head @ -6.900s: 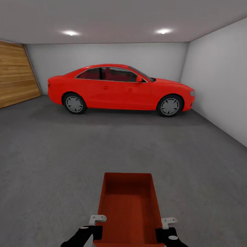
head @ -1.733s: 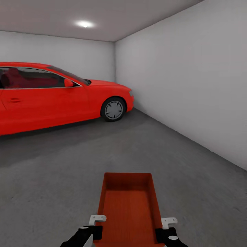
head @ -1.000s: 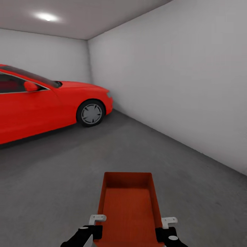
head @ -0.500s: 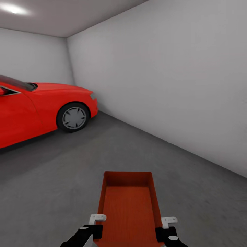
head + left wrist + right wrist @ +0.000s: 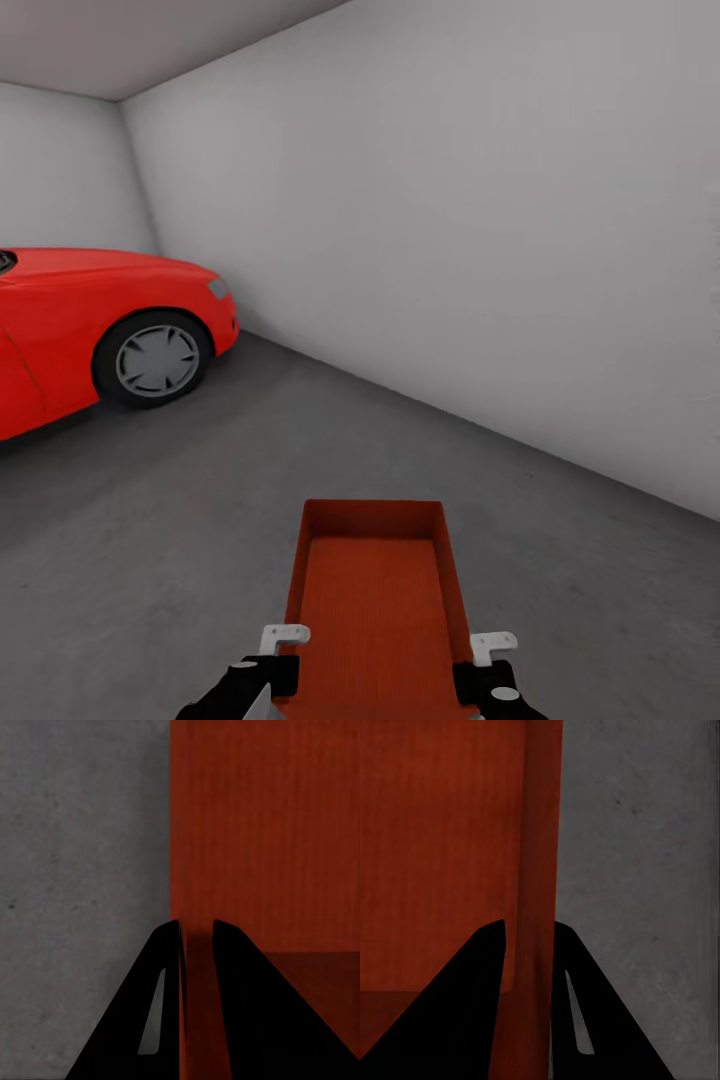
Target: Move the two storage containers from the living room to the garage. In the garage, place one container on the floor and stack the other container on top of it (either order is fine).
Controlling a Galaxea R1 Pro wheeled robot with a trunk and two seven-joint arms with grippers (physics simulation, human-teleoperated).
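Black hands (image 5: 268, 678), white brackets (image 5: 285, 635); black tapered fingers (image 5: 161, 1005).

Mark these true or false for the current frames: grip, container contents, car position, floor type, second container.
1. Both grippers are clamped on the storage container walls. True: the left gripper pinches one long wall, the right gripper the other.
2. The container holds tools. False: it is empty, with a ribbed bottom.
3. A red car stands ahead on the robot's left. True.
4. The floor is light wood planks. False: it is dark grey concrete.
5. The carried container sits stacked on a second one. False: it is held above bare floor.
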